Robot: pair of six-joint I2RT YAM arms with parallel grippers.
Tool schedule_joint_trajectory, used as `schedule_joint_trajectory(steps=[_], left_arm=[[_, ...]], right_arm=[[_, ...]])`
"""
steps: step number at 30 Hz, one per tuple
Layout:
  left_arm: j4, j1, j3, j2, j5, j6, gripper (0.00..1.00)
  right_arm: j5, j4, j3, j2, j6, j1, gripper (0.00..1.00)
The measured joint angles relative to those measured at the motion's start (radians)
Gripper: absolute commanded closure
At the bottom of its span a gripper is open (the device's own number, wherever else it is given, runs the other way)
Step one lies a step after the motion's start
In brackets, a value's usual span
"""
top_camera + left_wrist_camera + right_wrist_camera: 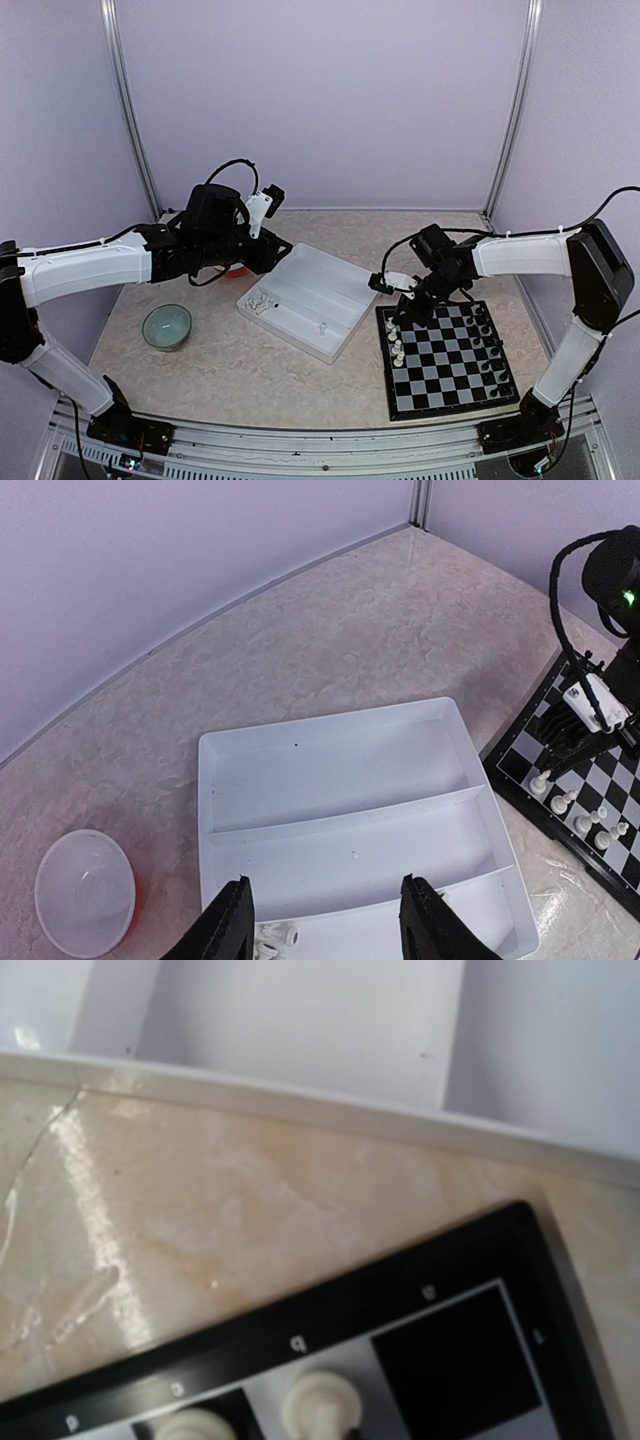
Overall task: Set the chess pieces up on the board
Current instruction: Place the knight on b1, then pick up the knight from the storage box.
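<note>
From above, the flat black-and-grey checkered chessboard lies slightly askew on the marbled beige surface. A line of small cream-white chess pieces stands along the board's left edge and a line of small black chess pieces along its right edge. Each piece is upright with its long axis vertical, and both lines run from near to far. The right pincer hangs over the board's far-left corner at the head of the white line, which I judge to be the next spot to fill. Just left of the board sits a white divided plastic tray. The left pincer hovers over the tray end farthest from the board, probably to fetch a piece.

At the left wrist, the left pincer stands half open, with tray compartments showing between its fingers. A few loose white pieces lie in the nearest compartment — apparently on their sides, though they are too small to be sure.

The right wrist view does not show that pincer's own fingers. It is closed tight, and I cannot tell whether it pinches a piece. Below it is the board's lettered corner, with two white pieces seen end-on.
</note>
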Motion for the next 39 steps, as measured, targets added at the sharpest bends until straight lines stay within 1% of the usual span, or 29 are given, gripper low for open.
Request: schedule_joint_trajectory(steps=[3, 6, 14, 27, 30, 31, 35, 39], left_arm=[[0.000, 0.000, 0.000, 0.000, 0.000, 0.000, 0.50], [0.000, 0.000, 0.000, 0.000, 0.000, -0.001, 0.50], [0.000, 0.000, 0.000, 0.000, 0.001, -0.001, 0.50], [-0.009, 0.000, 0.002, 0.002, -0.015, -0.014, 0.50], [-0.072, -0.002, 0.034, 0.026, -0.044, -0.046, 0.54], [-0.118, -0.002, 0.072, 0.055, -0.058, -0.066, 0.55], [-0.249, -0.002, 0.175, 0.174, -0.079, -0.161, 0.56], [-0.368, 0.002, 0.187, 0.266, -0.079, -0.254, 0.56]], right_arm=[[0.003, 0.000, -0.004, -0.004, 0.000, 0.000, 0.97], [0.004, -0.002, -0.011, -0.011, -0.003, 0.000, 0.91], [-0.001, -0.018, -0.018, -0.036, -0.001, 0.000, 0.81], [-0.047, -0.089, 0.054, -0.041, 0.001, -0.003, 0.78], [-0.055, -0.107, 0.093, -0.062, 0.001, -0.015, 0.78], [-0.058, -0.110, 0.106, -0.074, 0.001, -0.021, 0.78], [-0.064, -0.108, 0.143, -0.136, 0.002, -0.050, 0.78], [-0.066, -0.102, 0.148, -0.162, 0.006, -0.060, 0.78]])
